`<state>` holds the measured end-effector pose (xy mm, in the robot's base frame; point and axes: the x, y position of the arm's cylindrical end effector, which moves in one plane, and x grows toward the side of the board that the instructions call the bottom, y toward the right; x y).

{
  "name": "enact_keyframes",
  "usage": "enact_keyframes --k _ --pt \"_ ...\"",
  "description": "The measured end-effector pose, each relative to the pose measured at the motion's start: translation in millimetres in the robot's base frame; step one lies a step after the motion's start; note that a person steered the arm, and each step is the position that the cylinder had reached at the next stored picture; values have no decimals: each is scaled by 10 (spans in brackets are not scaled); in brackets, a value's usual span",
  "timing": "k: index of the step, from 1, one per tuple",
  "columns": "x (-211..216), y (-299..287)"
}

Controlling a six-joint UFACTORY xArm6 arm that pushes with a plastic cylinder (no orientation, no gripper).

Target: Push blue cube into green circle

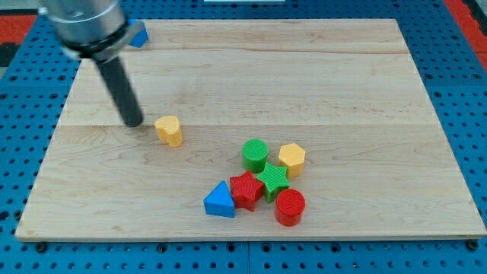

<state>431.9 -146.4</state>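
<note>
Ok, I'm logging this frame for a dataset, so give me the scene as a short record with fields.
surface: wooden board on blue pegboard
my tip: on the board's left part, just left of the yellow heart-like block, a small gap between
blue cube: at the board's top-left edge, partly hidden behind the arm
green circle: in the cluster at lower centre
cluster also holds: yellow hexagon, green star, red star-like block, red cylinder, blue triangle
</note>
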Motion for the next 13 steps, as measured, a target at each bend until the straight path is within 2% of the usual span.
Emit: enact_keyframes --k 1,2,3,4,5,6,7,8,9,10,11,12,13 --pt "319 626" --pt "629 766" --pt "299 -145" --pt "-287 -1390" --pt "-828 -1561" --pt "-1661 -1405" --pt "-2030 -1102" --pt "-2151 -563" --pt "-1935 -47" --pt "-1439 468" --pt "-1838 127" --pt "-1808 716" --pt "-1175 981"
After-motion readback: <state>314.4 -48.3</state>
